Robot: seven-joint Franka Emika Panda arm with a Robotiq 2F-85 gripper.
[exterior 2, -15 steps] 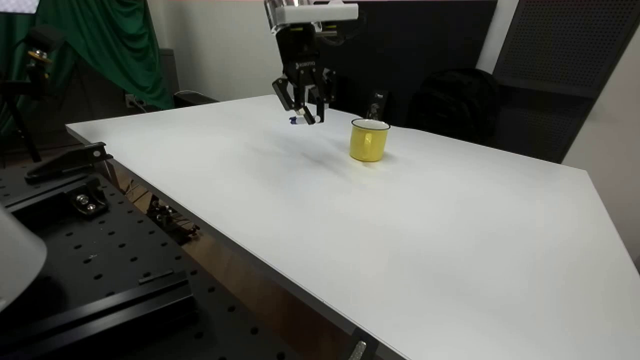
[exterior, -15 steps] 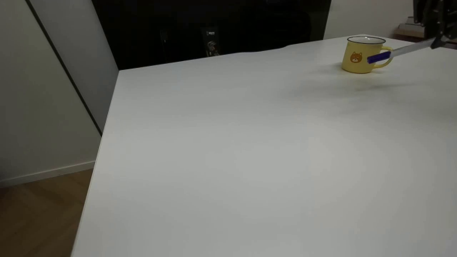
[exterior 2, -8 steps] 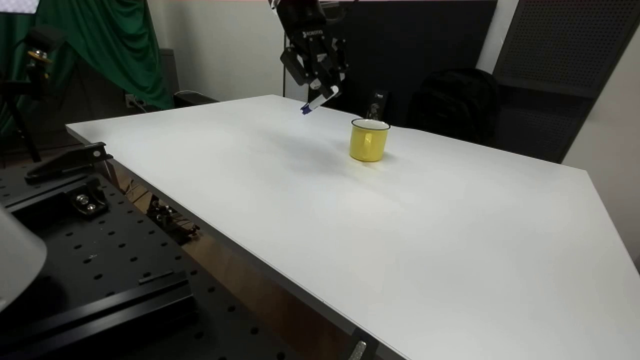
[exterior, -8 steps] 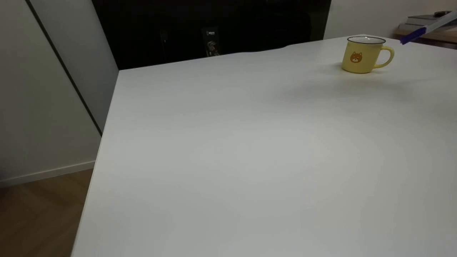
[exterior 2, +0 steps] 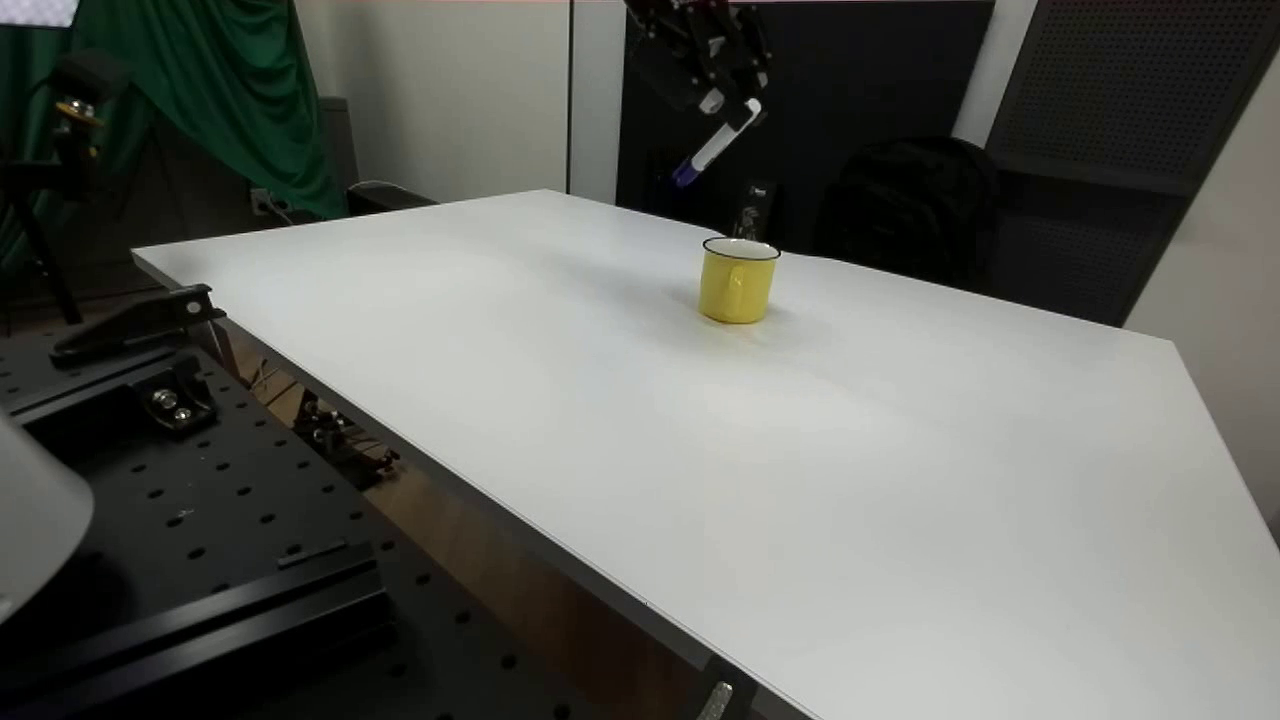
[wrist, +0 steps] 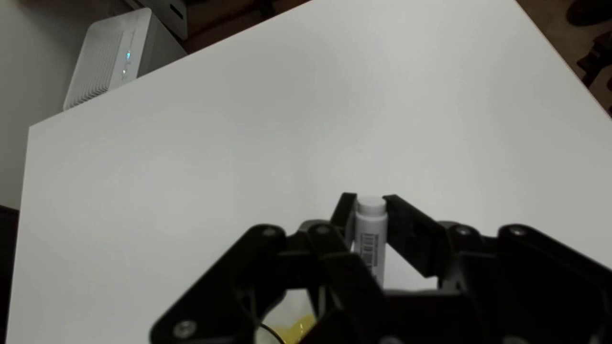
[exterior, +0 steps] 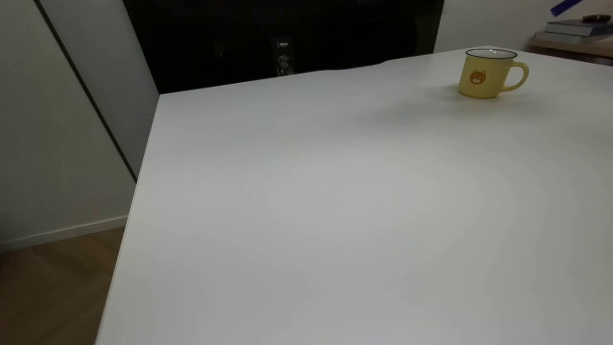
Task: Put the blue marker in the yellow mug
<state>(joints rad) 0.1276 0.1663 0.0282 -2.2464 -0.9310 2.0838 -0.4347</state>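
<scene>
While yellow mug (exterior: 489, 75) stands upright on tabletop (exterior: 335, 201), tool (wrist: 371, 205) holds blue marker (exterior 2: 715, 148) in air, 2 fingers (wrist: 412, 234) against sides of whitish barrel. Marker tilted, blue end lower; in both exterior views higher than mug rim, apart from mug. Orange animal face on mug's side. Wrist view: mug partly hidden by tool, bit of yellow showing. Stacked books (exterior: 577, 29) and green curtain (exterior 2: 230, 100) beyond tabletop.

i hold the marker (exterior 2: 718, 148) in my gripper (wrist: 370, 204) above the table (exterior 2: 850, 480), apart from the mug (exterior 2: 735, 290) standing on it; in an exterior view, books (exterior: 572, 29) lie behind and right of the mug.
</scene>
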